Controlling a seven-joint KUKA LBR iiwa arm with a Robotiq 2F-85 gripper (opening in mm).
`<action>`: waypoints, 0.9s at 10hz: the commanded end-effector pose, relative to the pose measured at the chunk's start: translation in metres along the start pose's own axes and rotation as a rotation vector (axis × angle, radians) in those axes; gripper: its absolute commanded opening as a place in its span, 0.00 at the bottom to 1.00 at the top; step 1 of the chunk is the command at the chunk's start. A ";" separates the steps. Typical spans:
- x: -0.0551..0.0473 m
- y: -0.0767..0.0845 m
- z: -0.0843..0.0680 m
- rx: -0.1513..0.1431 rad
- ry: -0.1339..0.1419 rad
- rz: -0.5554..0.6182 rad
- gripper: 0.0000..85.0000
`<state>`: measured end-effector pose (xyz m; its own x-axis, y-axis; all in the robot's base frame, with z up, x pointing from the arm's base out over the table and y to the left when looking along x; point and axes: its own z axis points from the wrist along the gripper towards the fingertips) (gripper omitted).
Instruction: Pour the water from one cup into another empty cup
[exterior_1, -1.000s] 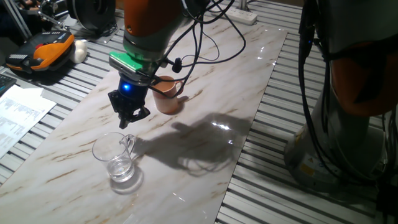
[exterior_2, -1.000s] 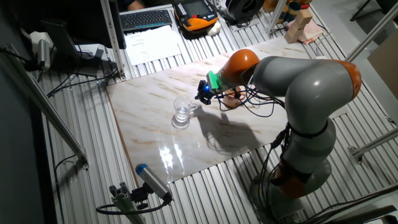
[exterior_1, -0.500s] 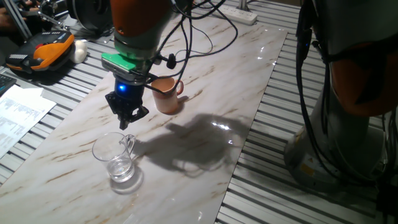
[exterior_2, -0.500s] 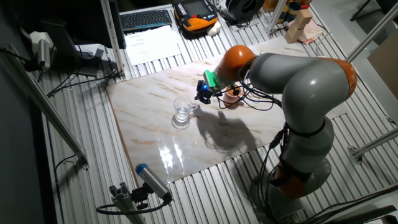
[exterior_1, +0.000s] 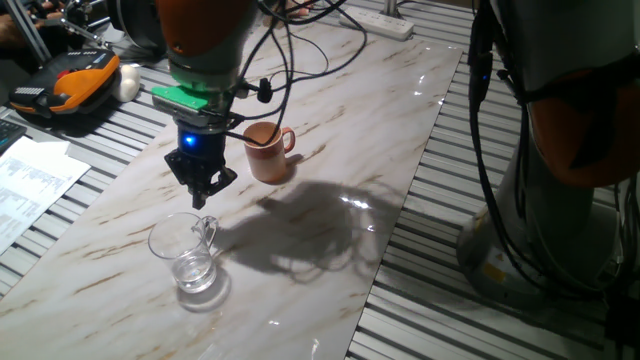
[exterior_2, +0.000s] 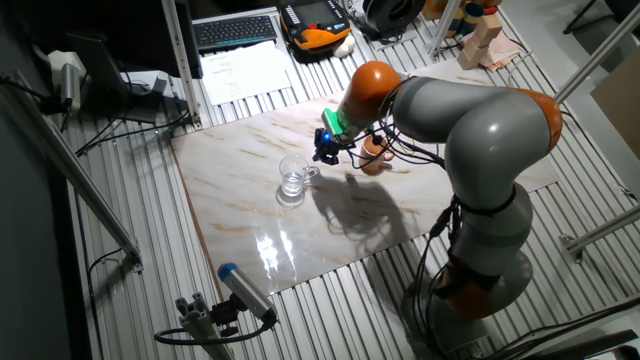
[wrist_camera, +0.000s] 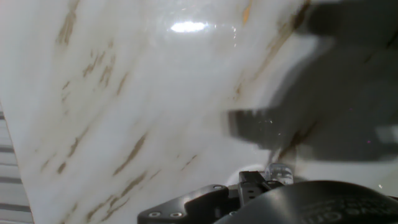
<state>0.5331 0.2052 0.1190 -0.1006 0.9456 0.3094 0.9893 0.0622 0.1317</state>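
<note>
The clear glass mug (exterior_1: 185, 250) stands upright on the marble table, with a little water (exterior_1: 196, 276) in its bottom and its loop handle turned towards the arm. My gripper (exterior_1: 203, 197) hangs just above and behind that handle without touching it; its fingers meet in a point and hold nothing. The terracotta-brown mug (exterior_1: 267, 153) stands upright behind and to the right of the gripper. The other fixed view shows the glass mug (exterior_2: 293, 179), the gripper (exterior_2: 322, 156) and the brown mug (exterior_2: 376, 156) in a row. The hand view shows marble, shadow and a glint of glass (wrist_camera: 279, 172).
The marble slab (exterior_1: 330, 110) lies on a slatted metal table. An orange-black device (exterior_1: 65, 85) and papers (exterior_1: 30, 185) lie off the slab to the left. Cables hang from the arm above the brown mug. A keyboard (exterior_2: 235, 30) sits at the far side.
The gripper has turned slightly but stayed in the same spot. Both mugs have stayed put.
</note>
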 end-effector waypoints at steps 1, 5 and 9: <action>0.000 0.000 0.000 0.003 0.007 -0.007 0.00; -0.001 -0.001 0.000 0.022 0.063 -0.071 0.00; -0.002 -0.003 0.002 0.113 0.252 -0.240 0.00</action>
<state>0.5307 0.2046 0.1158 -0.2618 0.8504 0.4565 0.9651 0.2258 0.1328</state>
